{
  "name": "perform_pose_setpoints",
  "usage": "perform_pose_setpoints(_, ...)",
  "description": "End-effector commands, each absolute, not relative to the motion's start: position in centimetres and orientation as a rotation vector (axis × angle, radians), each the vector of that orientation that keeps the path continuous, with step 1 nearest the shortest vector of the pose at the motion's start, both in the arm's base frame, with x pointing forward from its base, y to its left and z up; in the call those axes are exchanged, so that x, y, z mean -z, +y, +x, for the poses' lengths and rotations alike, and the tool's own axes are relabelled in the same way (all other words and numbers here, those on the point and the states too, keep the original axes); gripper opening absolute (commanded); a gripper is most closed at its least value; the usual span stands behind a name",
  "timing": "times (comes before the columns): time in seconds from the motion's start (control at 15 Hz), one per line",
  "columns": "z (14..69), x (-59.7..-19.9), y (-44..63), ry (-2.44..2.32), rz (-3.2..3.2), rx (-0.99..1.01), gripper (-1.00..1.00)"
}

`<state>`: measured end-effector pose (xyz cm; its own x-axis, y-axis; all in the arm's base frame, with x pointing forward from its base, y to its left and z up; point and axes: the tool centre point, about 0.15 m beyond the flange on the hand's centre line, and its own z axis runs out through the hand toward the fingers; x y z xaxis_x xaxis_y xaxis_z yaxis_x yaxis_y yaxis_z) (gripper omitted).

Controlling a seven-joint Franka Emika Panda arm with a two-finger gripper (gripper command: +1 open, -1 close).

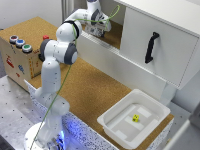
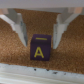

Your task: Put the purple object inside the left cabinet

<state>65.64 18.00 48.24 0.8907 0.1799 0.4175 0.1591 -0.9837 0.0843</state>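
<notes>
Your arm reaches up and over the low front panel, its hand (image 1: 99, 30) inside the left cabinet (image 1: 116, 33). The purple object (image 2: 39, 47) sits on the cork floor between spread fingers (image 2: 20, 28), not touching either.

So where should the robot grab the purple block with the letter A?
By its two side faces, coming straight down from above. The purple block is a small cube sitting flat on the cork floor, so its flat, parallel sides suit the fingers. In the wrist view they already stand open, one on each side, leaving the A face free.
</notes>
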Motion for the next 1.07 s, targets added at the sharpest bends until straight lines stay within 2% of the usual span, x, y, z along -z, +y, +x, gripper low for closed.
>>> perform_pose_setpoints(0.0, 60.8, -50.2, 16.2, 0.228, 2.947, -0.811, 1.00)
perform_pose_setpoints(0.4, 50.9, -50.1, 12.7, 0.179, 3.004, -0.855, 1.00)
perform_pose_setpoints(1.0, 50.9, -50.1, 12.7, 0.179, 3.004, -0.855, 1.00)
